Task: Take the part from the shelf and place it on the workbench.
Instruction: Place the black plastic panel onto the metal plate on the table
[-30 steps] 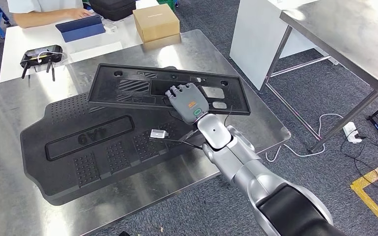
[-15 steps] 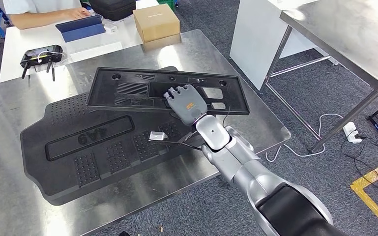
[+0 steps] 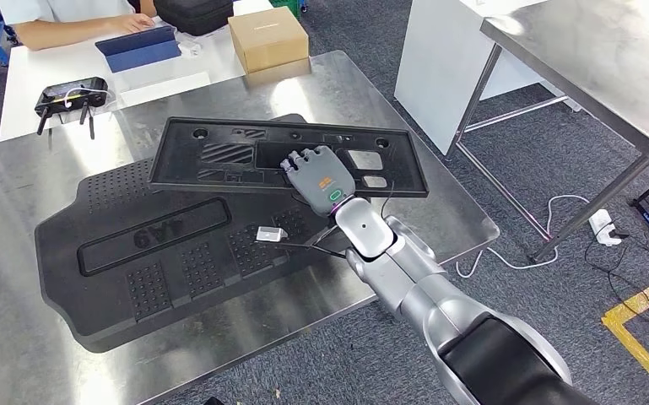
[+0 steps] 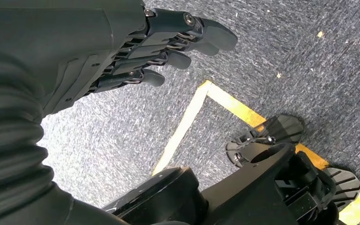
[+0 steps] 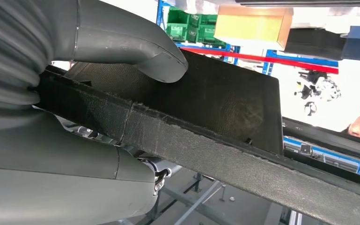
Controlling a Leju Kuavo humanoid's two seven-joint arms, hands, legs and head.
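The right hand (image 3: 321,175) still grips the black panel (image 3: 219,156) by its near edge. In the last second the panel has hardly moved and now lies low over the mat (image 3: 118,253) on the workbench (image 3: 17,177); letting go looks near. The left hand (image 4: 168,42) hangs empty, fingers loosely apart.

I'm seeing my right hand (image 5: 75,126) gripping the black part's (image 5: 206,122) edge, thumb (image 5: 135,49) lying across its textured face, a cardboard box (image 5: 253,26) sitting well beyond.
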